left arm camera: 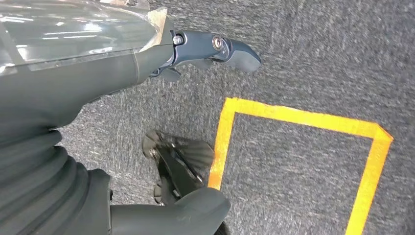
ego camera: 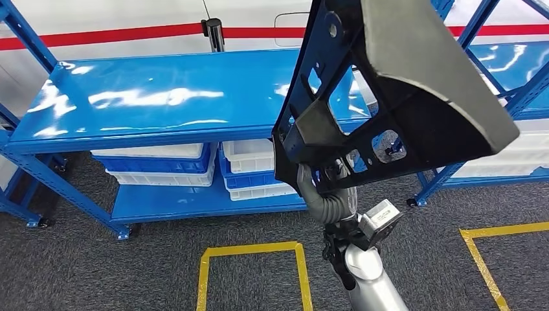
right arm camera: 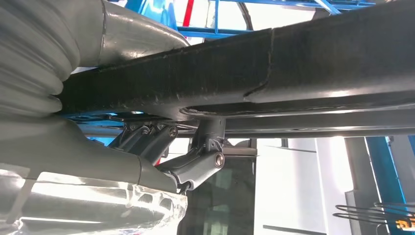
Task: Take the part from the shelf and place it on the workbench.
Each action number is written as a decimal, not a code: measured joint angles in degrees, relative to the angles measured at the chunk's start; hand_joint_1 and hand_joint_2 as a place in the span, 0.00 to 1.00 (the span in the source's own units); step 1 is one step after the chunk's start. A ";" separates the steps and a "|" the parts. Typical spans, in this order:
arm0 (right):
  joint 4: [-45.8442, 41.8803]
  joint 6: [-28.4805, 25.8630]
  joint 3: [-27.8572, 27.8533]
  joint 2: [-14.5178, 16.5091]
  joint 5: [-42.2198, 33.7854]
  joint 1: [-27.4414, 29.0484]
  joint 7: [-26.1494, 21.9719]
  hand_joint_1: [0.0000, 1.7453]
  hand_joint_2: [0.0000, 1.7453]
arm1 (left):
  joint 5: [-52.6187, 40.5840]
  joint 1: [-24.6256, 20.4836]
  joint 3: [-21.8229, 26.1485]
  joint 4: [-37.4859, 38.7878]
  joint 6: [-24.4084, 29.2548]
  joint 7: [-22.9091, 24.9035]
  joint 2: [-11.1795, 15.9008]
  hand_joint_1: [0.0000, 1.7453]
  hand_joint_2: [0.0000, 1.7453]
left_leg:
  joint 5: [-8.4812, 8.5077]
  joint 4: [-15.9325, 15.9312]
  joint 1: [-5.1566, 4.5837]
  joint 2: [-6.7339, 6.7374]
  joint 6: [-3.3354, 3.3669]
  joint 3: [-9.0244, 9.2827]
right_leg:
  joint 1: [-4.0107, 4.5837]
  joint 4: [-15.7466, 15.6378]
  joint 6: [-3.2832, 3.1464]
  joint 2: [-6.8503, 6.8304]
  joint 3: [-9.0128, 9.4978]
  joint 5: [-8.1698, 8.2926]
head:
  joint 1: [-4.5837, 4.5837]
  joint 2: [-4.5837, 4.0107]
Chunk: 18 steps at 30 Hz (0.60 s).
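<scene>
The part (ego camera: 401, 97) is a large black frame with cut-out holes and grey padded faces. It is held up close in front of the head camera, above the carpet and in front of the blue shelf (ego camera: 162, 97). My right hand (ego camera: 327, 188) grips it at its lower edge, on the raised silver arm. In the right wrist view the part's dark bar (right arm camera: 293, 73) lies across the hand, with the dark fingers (right arm camera: 205, 156) pressed up against it. My left hand (left arm camera: 73, 98) hangs over the carpet, holding nothing, its fingers apart.
The blue shelf has a bare glossy top and white and blue bins (ego camera: 162, 165) on its lower level. A second blue rack (ego camera: 511, 78) stands to the right. Yellow tape squares (ego camera: 252, 249) mark the grey carpet. A black post (ego camera: 213, 32) stands behind the shelf.
</scene>
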 joint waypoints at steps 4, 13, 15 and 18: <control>-0.42 0.01 -0.43 0.11 0.02 0.12 -0.19 1.00 1.00 | 0.01 -0.18 0.00 -0.04 -0.01 -0.01 -0.01 0.00 1.00 | -1.83 -8.05 -0.58 -0.49 1.00 4.54 | 0.42 1.29 1.88 -0.07 -1.85 1.47 | -0.01 0.00; -0.49 1.52 -0.95 -0.02 1.46 0.83 -0.38 1.00 1.00 | 0.04 -0.10 0.09 -0.03 0.18 -0.11 0.02 0.00 1.00 | 5.26 -8.38 -1.72 0.58 5.06 -3.60 | 0.28 18.07 2.83 0.30 -4.85 -8.60 | 0.49 0.00; -0.50 2.47 -0.95 0.03 2.47 1.05 -0.48 1.00 1.00 | 0.09 -0.12 0.27 -0.03 0.17 -0.21 -0.02 0.00 1.00 | 6.96 -8.28 -1.84 0.62 4.80 -5.51 | 0.45 13.21 3.51 0.33 0.60 -6.39 | 0.50 0.01; -0.57 3.06 -0.94 0.30 3.98 1.13 -0.75 1.00 1.00 | 0.41 -0.18 0.82 -0.07 0.08 -0.43 -0.14 0.00 1.00 | 9.19 -8.37 -2.11 0.67 3.98 -6.75 | 1.36 0.54 2.19 0.38 9.53 -8.15 | 0.40 -0.01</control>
